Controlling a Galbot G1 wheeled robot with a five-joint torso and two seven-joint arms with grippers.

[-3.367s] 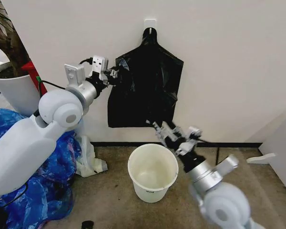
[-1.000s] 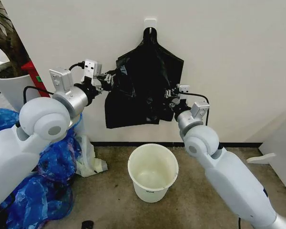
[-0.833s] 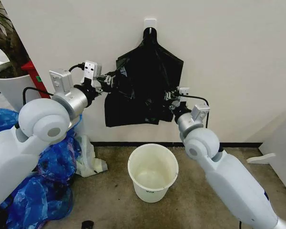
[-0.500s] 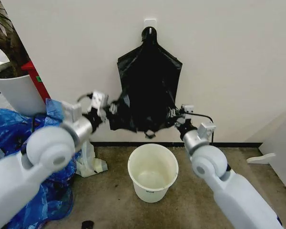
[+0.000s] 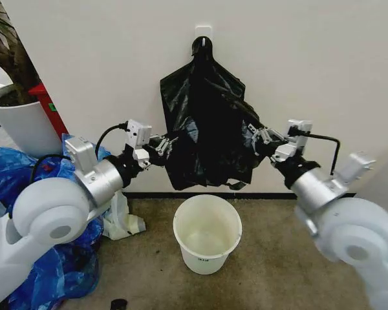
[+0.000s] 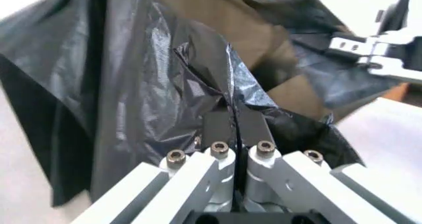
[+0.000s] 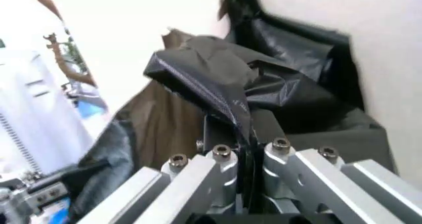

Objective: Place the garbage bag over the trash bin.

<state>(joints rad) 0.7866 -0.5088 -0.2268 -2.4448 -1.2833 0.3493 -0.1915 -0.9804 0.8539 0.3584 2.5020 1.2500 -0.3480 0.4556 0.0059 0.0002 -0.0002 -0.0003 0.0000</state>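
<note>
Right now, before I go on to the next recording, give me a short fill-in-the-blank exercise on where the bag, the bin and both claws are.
1. The left claw is shut on the ____ film of the garbage bag.
2. The right claw grips the bag's opposite ____.
3. The trash bin stands on the floor, directly ____ the bag.
4. The bag's top hangs from a hook on the ____.

Missing words: black; side; below; wall

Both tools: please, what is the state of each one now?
Left tool: closed on the garbage bag, at its left edge.
Right tool: closed on the garbage bag, at its right edge.
</note>
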